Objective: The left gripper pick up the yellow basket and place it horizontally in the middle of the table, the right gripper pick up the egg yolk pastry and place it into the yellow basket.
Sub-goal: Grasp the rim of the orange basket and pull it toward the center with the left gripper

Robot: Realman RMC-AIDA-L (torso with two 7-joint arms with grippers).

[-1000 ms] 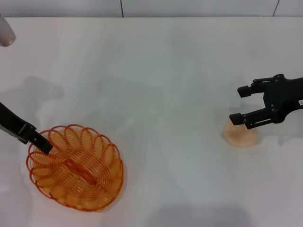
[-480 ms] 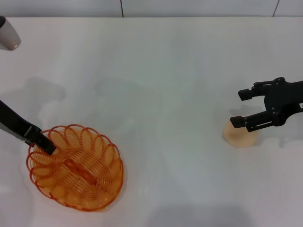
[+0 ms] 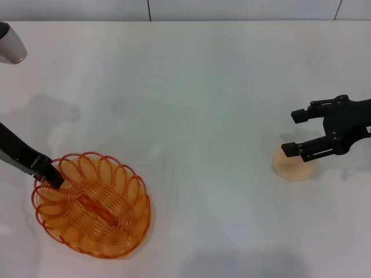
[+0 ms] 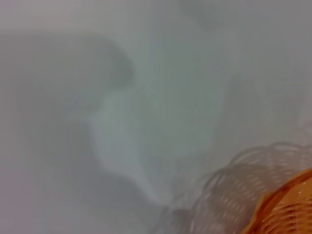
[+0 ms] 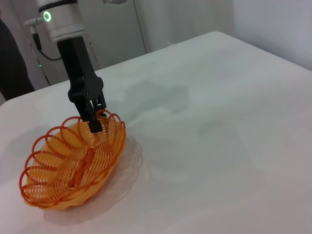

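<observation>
The yellow basket (image 3: 93,205) sits at the front left of the table (image 3: 191,87). My left gripper (image 3: 51,175) is closing on its far-left rim. In the right wrist view the left gripper (image 5: 94,118) straddles the looped rim of the yellow basket (image 5: 68,165), which leans a little. A piece of the basket rim (image 4: 287,207) shows in the left wrist view. The egg yolk pastry (image 3: 294,166) lies on the table at the right. My right gripper (image 3: 290,132) hovers open just behind and above it, with its nearer finger over the pastry's back edge.
The left arm's silver segment (image 3: 10,43) sticks in at the far left. The table's back edge meets a grey wall (image 3: 232,8). White table surface lies between the basket and the pastry.
The left gripper has come down slightly and closed further at the basket rim. The right gripper has hardly moved. The pastry has not moved.
</observation>
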